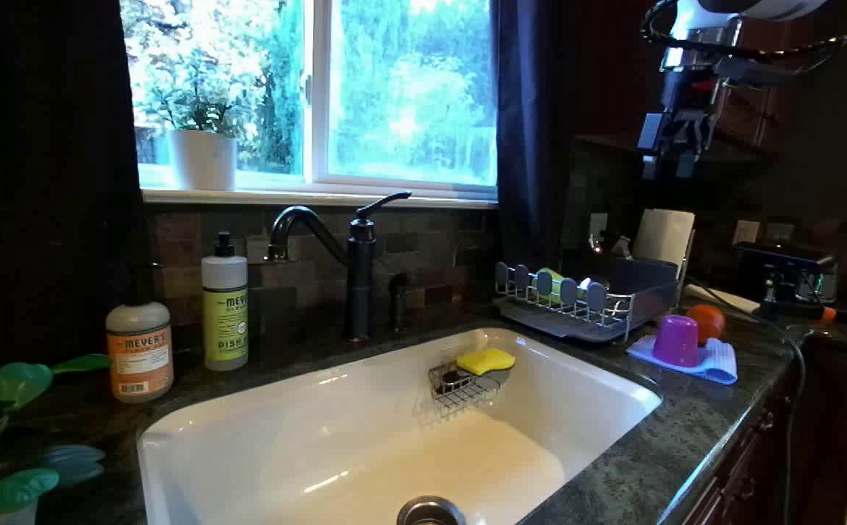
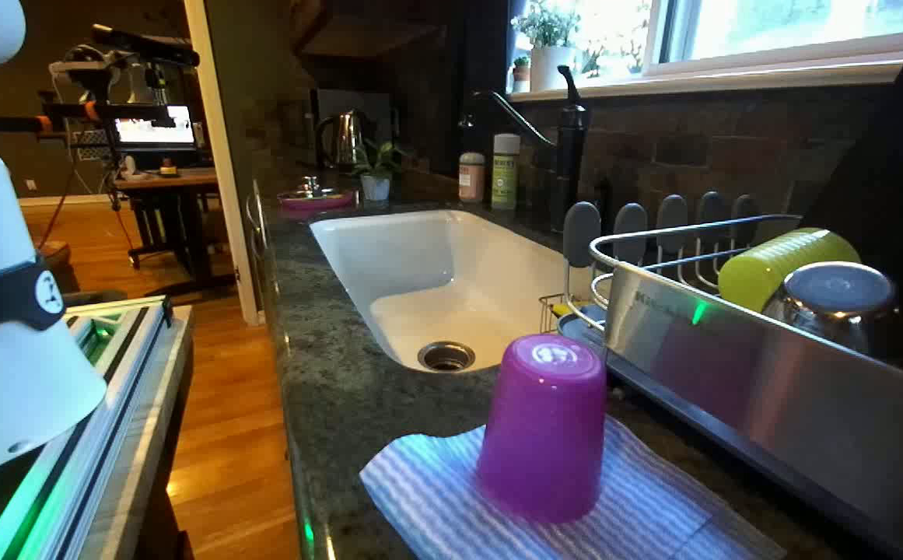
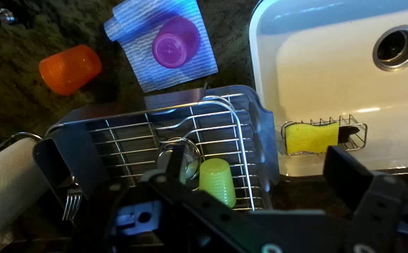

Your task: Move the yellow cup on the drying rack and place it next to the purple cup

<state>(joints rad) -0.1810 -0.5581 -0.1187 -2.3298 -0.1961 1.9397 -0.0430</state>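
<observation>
The yellow cup (image 1: pixel 551 285) lies tilted on its side in the drying rack (image 1: pixel 654 300). In an exterior view the cup (image 2: pixel 782 263) leans beside a metal bowl, behind the rack's steel wall (image 2: pixel 754 373). The wrist view shows the cup (image 3: pixel 216 177) partly covered by a finger, inside the rack wires (image 3: pixel 240 137). The purple cup (image 1: pixel 677 341) stands upside down on a striped cloth; it also shows in an exterior view (image 2: pixel 543 435) and in the wrist view (image 3: pixel 181 38). My gripper (image 1: pixel 667 166) is open and empty, high above the rack; its fingers (image 3: pixel 260 165) are wide apart.
An orange cup (image 3: pixel 70 69) lies on the counter near the striped cloth (image 2: pixel 653 505). The metal bowl (image 2: pixel 840 299) sits in the rack. A white sink (image 1: pixel 321 386), a tall faucet (image 1: pixel 360 284) and a yellow sponge (image 3: pixel 311 137) are beside the rack. A paper roll (image 3: pixel 10 189) flanks it.
</observation>
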